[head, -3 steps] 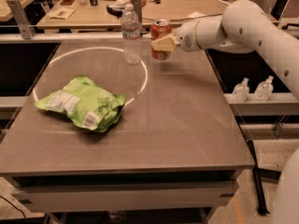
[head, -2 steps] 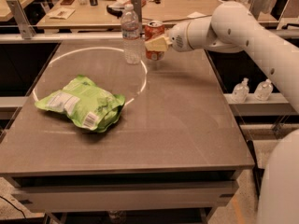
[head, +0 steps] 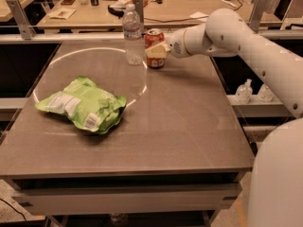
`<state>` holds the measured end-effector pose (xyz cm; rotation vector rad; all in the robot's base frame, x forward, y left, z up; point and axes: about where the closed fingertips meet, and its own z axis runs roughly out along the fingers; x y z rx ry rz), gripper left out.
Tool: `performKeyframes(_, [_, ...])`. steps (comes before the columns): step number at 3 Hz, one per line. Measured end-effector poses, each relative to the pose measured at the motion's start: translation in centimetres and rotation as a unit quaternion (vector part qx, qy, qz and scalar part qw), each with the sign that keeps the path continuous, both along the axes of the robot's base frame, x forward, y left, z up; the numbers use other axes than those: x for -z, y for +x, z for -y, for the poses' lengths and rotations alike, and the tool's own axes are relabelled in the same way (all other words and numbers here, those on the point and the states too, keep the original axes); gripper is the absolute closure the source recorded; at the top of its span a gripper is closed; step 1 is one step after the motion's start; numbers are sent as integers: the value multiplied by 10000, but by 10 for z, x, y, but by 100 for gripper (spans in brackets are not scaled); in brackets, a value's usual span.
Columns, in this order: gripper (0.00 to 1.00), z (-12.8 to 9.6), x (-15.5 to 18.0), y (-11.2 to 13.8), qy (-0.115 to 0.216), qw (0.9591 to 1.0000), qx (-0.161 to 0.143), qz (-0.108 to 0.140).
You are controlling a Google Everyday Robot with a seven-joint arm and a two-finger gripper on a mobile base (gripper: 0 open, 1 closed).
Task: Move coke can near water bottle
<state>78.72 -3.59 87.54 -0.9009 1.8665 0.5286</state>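
The gripper [head: 155, 48] was over the far part of the surface [head: 189, 126], its fingers [head: 157, 50] clamped on the can [head: 152, 37]. The can stood upright just beside the bottle [head: 133, 34], on its right in the view, with a narrow gap between them. Its base rested on the surface. The white arm [head: 236, 37] reached in from the right. A green bag [head: 83, 103] lay well apart, toward the front left.
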Motion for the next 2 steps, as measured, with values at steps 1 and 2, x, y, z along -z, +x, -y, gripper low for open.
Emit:
performKeyframes(1, [82, 0, 9, 1, -78, 9999, 85, -2])
performKeyframes(2, [59, 0, 8, 1, -79, 9999, 87, -1])
